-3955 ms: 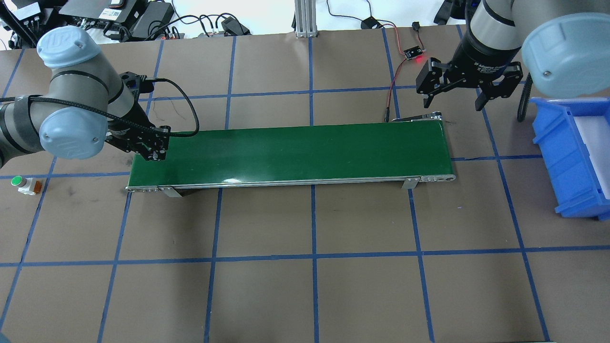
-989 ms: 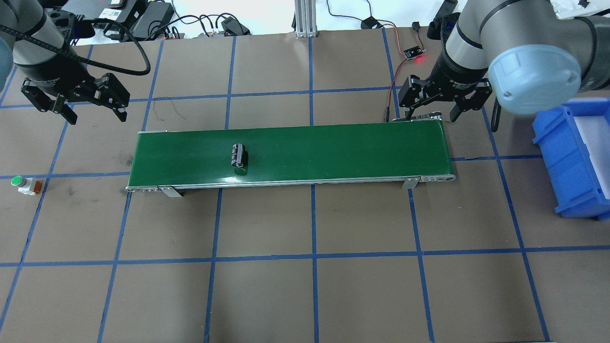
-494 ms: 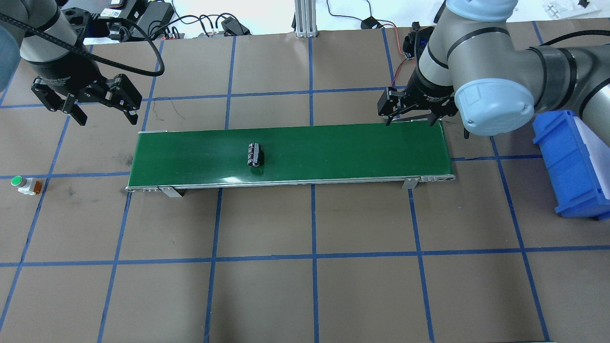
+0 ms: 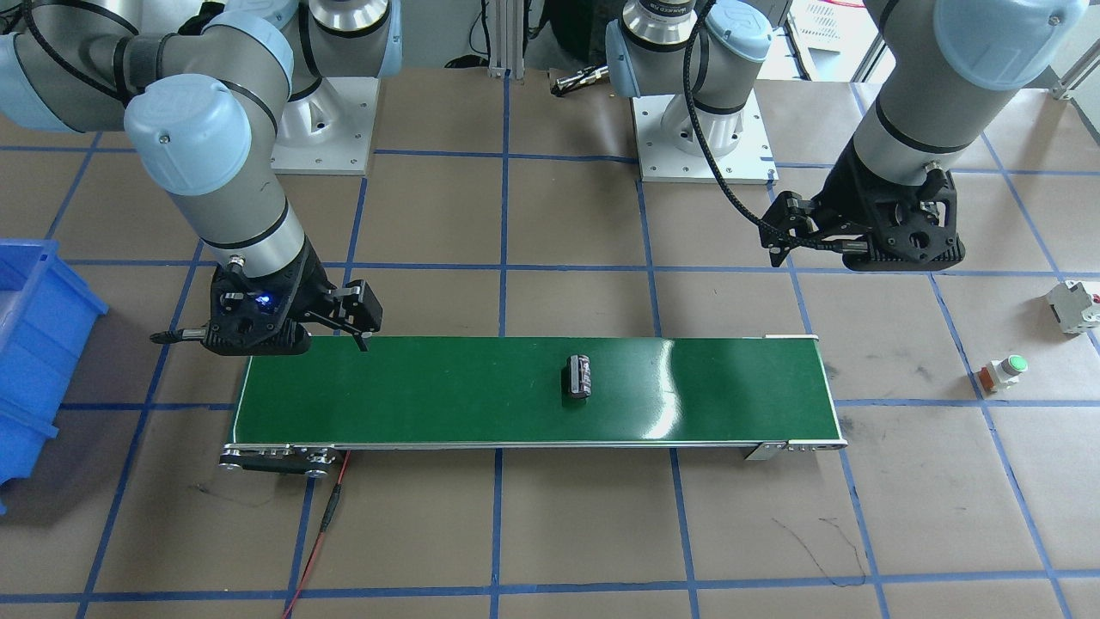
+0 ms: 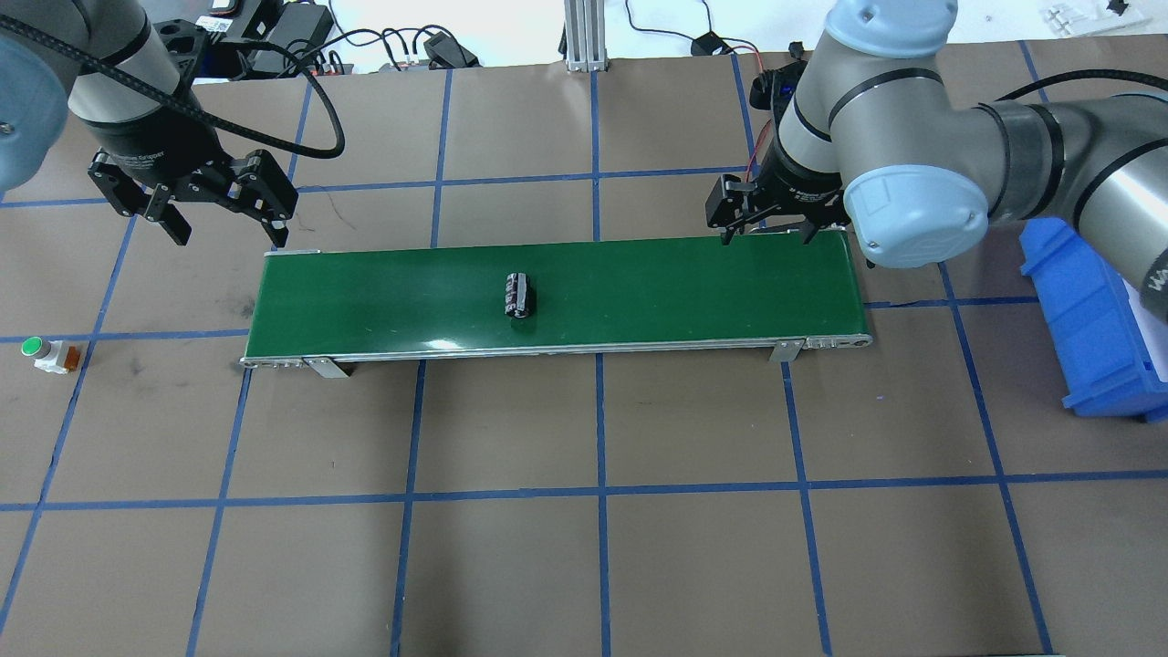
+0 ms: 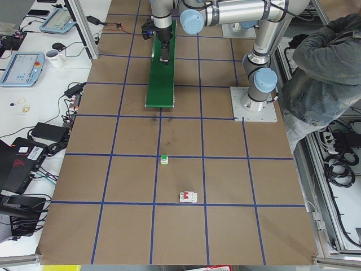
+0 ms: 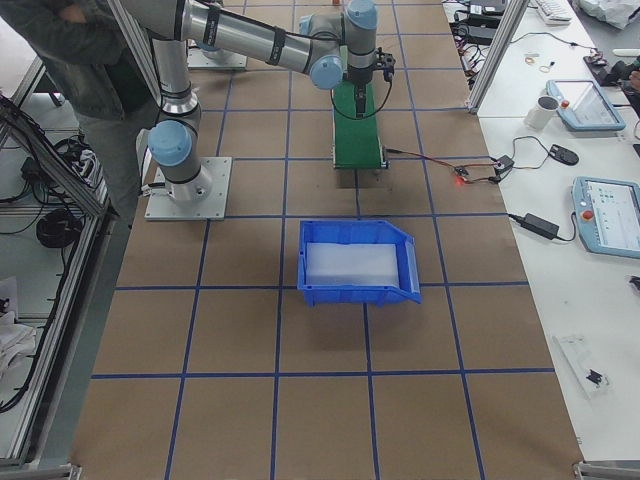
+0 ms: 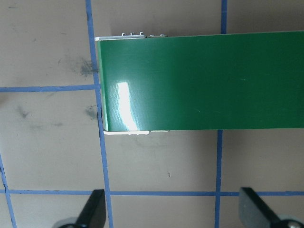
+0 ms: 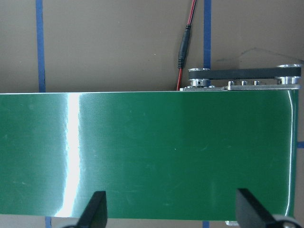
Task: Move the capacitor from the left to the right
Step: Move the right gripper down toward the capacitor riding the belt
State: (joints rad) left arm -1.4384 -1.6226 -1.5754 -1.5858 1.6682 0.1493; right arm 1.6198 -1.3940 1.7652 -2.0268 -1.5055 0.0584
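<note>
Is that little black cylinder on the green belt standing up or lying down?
Lying on its side: the capacitor shows its long marked side from above, stretched across the green belt.

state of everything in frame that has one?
capacitor, lying on its side midway along the belt, ungripped
left gripper, open, empty, by the belt's left end
right gripper, open, empty, at the belt's right end
bin, upright, no capacitor inside
</note>
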